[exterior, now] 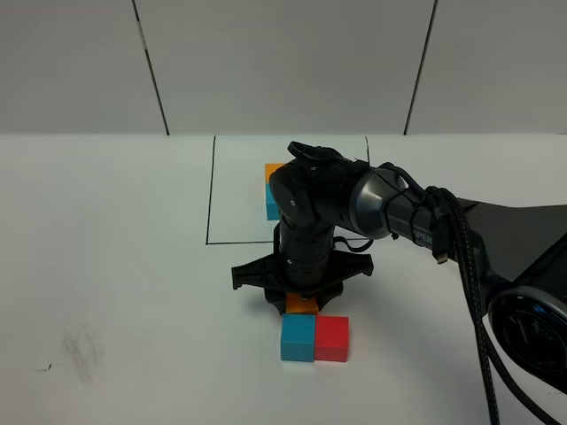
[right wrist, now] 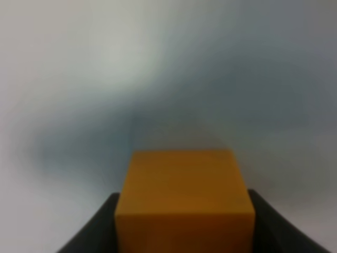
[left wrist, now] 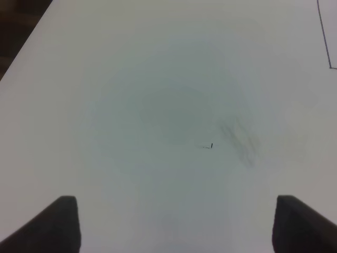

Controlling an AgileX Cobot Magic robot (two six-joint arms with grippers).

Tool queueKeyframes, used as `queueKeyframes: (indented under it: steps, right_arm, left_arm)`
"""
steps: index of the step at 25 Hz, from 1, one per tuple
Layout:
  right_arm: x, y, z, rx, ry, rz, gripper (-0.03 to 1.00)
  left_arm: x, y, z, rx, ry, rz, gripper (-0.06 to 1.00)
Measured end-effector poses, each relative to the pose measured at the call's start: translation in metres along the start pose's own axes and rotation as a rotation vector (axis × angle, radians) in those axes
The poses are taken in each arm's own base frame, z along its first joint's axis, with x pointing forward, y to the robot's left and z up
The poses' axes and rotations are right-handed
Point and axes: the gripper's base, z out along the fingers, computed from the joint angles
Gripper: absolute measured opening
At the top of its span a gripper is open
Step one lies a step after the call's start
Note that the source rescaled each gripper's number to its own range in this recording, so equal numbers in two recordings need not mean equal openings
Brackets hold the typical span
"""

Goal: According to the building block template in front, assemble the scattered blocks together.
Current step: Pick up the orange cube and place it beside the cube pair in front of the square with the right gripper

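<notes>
In the exterior high view, the blue block (exterior: 298, 338) and the red block (exterior: 332, 339) sit side by side and touching near the table's front. The orange block (exterior: 301, 305) is right behind the blue one, with my right gripper (exterior: 301, 297) pointing down and shut on it. The right wrist view shows the orange block (right wrist: 184, 197) between the dark fingers (right wrist: 92, 232). The template (exterior: 273, 186) lies inside the black rectangle line (exterior: 211, 195); only its orange and blue cubes show, and the arm hides the rest. My left gripper (left wrist: 181, 226) is open over bare table.
The right arm (exterior: 390, 208) reaches across the middle over the rectangle. A grey smudge (exterior: 84, 354) marks the table at the front left and also appears as a smudge (left wrist: 239, 139) in the left wrist view. A grey panelled wall (exterior: 283, 62) stands behind the table.
</notes>
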Motion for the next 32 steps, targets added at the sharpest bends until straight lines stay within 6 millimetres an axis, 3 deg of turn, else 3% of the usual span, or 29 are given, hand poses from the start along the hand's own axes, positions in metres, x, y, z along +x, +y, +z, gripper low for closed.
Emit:
queueKeyframes:
  steps: [13,32]
  right_arm:
    - [0.0023,-0.0041,-0.0002,0.056,0.018,0.022,0.00]
    - [0.0041,0.0017,-0.0001,-0.007,0.038,0.069,0.00]
  left_arm:
    - [0.0000,0.0000,0.0000,0.000,0.000,0.000,0.82]
    - [-0.0003,0.0016,0.0000,-0.018,-0.003,0.010,0.82]
